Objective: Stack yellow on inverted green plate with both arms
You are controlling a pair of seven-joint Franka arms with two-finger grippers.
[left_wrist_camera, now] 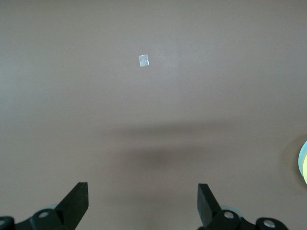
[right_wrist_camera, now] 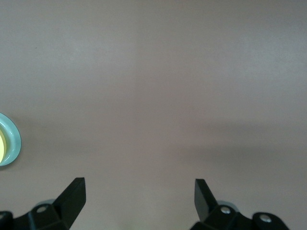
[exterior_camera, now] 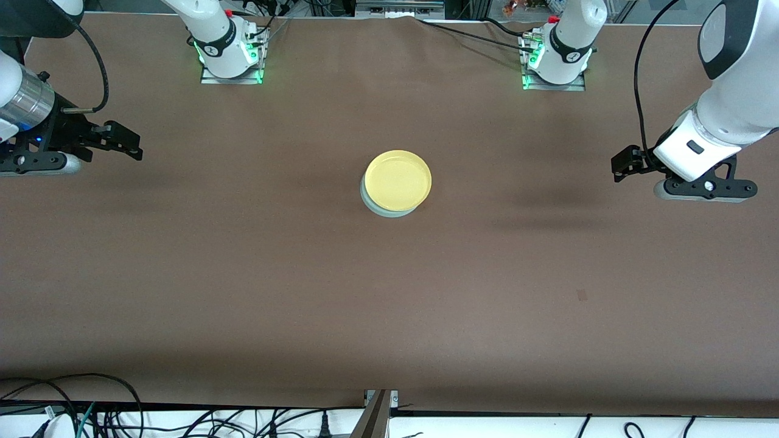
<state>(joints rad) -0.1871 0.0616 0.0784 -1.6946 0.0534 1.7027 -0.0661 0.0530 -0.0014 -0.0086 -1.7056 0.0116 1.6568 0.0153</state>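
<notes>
Yellow plate [exterior_camera: 398,180] sits on the green plate [exterior_camera: 374,205] mid-table; green looks inverted, though only its rim shows. Left gripper [exterior_camera: 622,164] hangs over the table [exterior_camera: 243,274] at its own end, fingers spread, empty. Right gripper [exterior_camera: 125,143] likewise, at its end.
</notes>
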